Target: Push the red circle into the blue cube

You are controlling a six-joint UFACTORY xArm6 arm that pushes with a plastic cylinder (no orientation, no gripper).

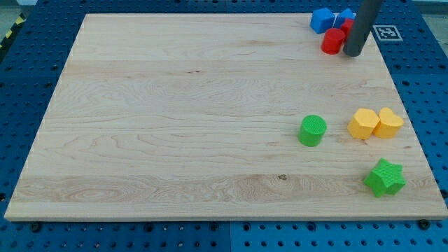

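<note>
Rod only, no fingers to spread or pinch: my tip [352, 53] sits at the far right corner of the light wooden board [175, 126], touching the right side of the red plastic circle [333, 41]. Circle lies left of my tip; the blue plastic cube [322, 19] sits just beyond it, farther and left, apparently touching already. Judgement: push far-left to confirm contact. Another blue block [345, 15] and a red piece, both partly hidden behind the rod. Near right: yellow pair, green cylinder, green star, uninvolved.
</note>
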